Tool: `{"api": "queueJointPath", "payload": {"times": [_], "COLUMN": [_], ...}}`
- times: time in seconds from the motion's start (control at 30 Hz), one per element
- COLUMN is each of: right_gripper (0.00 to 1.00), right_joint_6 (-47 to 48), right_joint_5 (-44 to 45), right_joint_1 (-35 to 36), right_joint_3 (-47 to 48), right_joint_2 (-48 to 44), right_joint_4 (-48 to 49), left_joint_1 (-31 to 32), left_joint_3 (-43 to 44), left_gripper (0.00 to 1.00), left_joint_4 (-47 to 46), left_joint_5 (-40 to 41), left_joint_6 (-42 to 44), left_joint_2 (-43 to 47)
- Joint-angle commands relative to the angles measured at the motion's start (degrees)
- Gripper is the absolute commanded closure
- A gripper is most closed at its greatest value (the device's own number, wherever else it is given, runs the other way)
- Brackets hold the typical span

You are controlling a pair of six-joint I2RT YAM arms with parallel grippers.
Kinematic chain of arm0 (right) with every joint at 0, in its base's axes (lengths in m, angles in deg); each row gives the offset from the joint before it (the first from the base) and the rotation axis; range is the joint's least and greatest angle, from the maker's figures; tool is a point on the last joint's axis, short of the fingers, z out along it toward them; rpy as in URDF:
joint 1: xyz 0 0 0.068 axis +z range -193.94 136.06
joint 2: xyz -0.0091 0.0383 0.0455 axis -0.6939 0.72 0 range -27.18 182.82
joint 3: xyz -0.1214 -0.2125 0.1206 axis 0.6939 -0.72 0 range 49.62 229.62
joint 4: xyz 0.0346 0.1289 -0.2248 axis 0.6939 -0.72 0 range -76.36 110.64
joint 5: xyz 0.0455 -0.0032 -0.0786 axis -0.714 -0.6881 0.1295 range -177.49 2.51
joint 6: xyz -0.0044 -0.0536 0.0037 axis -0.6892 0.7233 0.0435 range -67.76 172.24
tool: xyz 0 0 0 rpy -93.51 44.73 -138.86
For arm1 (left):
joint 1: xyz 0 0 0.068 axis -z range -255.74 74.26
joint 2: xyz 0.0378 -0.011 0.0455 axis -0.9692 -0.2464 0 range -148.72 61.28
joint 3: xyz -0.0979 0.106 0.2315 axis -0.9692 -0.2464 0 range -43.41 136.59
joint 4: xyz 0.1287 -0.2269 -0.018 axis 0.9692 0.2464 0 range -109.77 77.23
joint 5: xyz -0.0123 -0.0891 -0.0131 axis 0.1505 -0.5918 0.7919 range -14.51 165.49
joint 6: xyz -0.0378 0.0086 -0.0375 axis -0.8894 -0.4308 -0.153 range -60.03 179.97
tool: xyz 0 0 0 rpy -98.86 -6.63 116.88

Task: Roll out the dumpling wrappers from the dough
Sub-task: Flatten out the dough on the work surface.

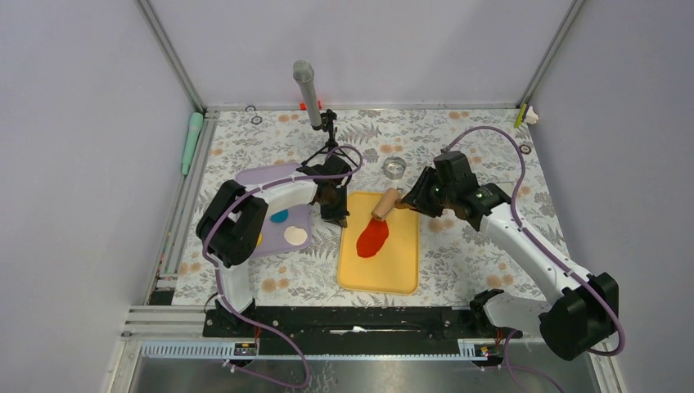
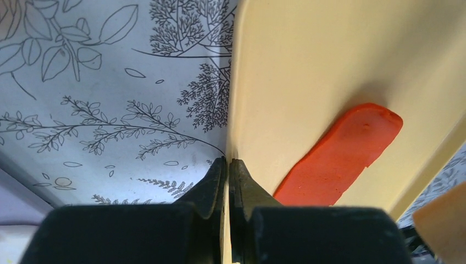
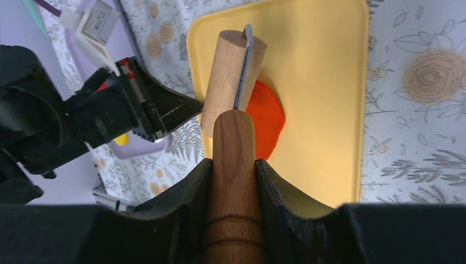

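Observation:
A flattened, elongated oval of red dough (image 1: 372,237) lies on the yellow mat (image 1: 394,266) left of its middle. My right gripper (image 1: 407,199) is shut on the dark wooden handle (image 3: 233,159) of a rolling pin. Its pale roller (image 1: 384,205) sits at the far end of the red dough (image 3: 269,118). My left gripper (image 1: 335,214) is shut, pinching the mat's left edge (image 2: 235,99); its tips (image 2: 228,161) meet on the rim, with the red dough (image 2: 343,157) to their right. No round red disc is in view.
A lilac tray (image 1: 296,217) left of the mat holds blue (image 1: 279,216), cream (image 1: 295,236) and yellow discs. A metal ring cutter (image 1: 394,168) lies behind the mat. A microphone on a stand (image 1: 305,90) stands at the back. A green tool (image 1: 191,141) lies far left.

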Motion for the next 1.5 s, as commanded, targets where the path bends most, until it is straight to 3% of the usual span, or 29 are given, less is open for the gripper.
{"api": "queueJointPath", "payload": {"times": [0.0,0.2,0.4,0.63,1.1,1.47], "right_gripper": [1.0,1.0,1.0,1.0,1.0,1.0], "right_joint_6": [-3.3,-3.8,-3.5,-1.4,-3.4,-0.9], "right_joint_5": [-4.3,-5.9,-3.9,2.0,2.7,6.3], "right_joint_1": [0.2,0.4,0.5,0.5,0.5,0.5], "right_joint_3": [0.0,-5.1,-9.4,-6.5,-7.7,-13.4], "right_joint_2": [-0.3,-0.2,-0.7,4.3,11.1,2.2], "right_joint_4": [5.9,7.0,7.2,-1.4,6.3,-3.3], "left_joint_1": [0.2,0.5,0.7,0.7,0.6,-1.7], "left_joint_3": [-1.5,-2.6,-1.5,-2.3,-1.6,-4.7], "left_gripper": [1.0,1.0,1.0,1.0,1.0,1.0], "left_joint_4": [-1.7,-2.5,-3.0,-4.3,-4.5,-7.7], "left_joint_5": [2.7,2.9,0.4,-3.5,-3.3,-4.7], "left_joint_6": [-7.4,-10.8,-6.8,-5.4,-3.9,-7.9], "left_joint_2": [-0.2,0.1,-1.1,-2.4,-2.8,-1.2]}}
